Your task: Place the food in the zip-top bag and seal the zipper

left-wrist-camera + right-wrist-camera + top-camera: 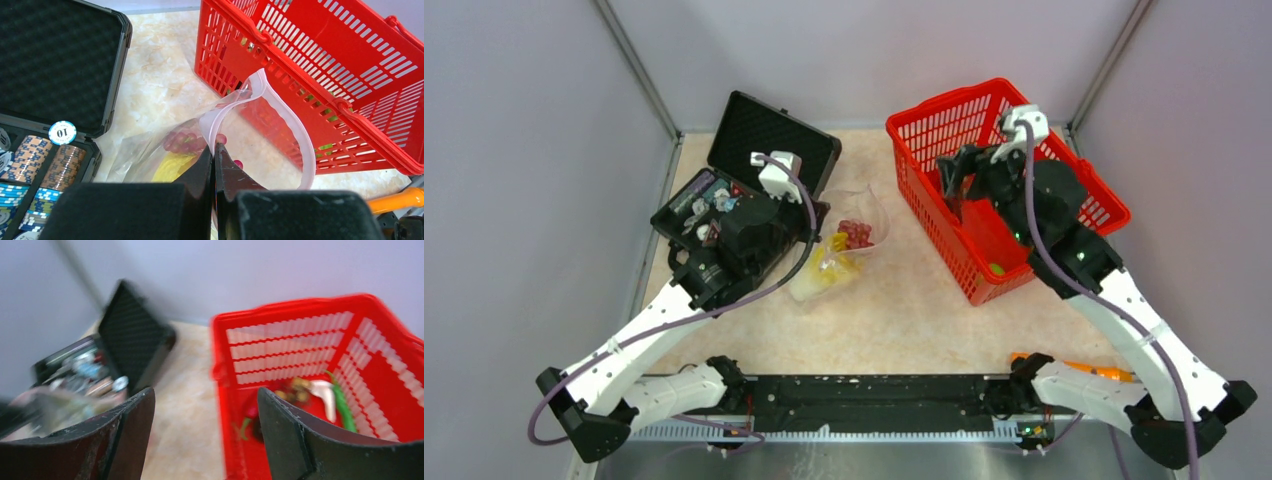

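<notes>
Black fingers of the left gripper (pixel 215 150) fill the bottom of the left wrist view, pressed together on the near stretch of the zipper (pixel 295 125), the pale pink strip that loops wide open around the mouth of the zip-top bag (pixel 140 155). That mouth gapes toward the red basket (pixel 1064 180). The bag hangs from the left gripper just to the left of the basket, not touching it. Inside the bag, right beyond the pinching tips, sit the red-purple grapes (pixel 185 140) and, nearer the arm, the yellow leafy bunch (pixel 172 165).

Over the basket hangs the right gripper (pixel 205 425), its fingers spread wide with nothing between them. On the basket floor lie brown bits (pixel 295 390), a long green piece (pixel 342 400) and a pale piece (pixel 325 395), all blurred in the right wrist view. The top view shows a small green fruit (pixel 996 268) in the basket's near corner.

Farther left of the basket, past the bag, the black case (pixel 65 50) stands open with its stacked chips (pixel 30 155). One white-and-blue chip (pixel 62 132) reads "10".

Beige marbled tabletop (pixel 904 300), with pale grey walls around it. An orange-handled tool (pixel 1089 370) lies on the near side of the basket, by the right arm's base.
</notes>
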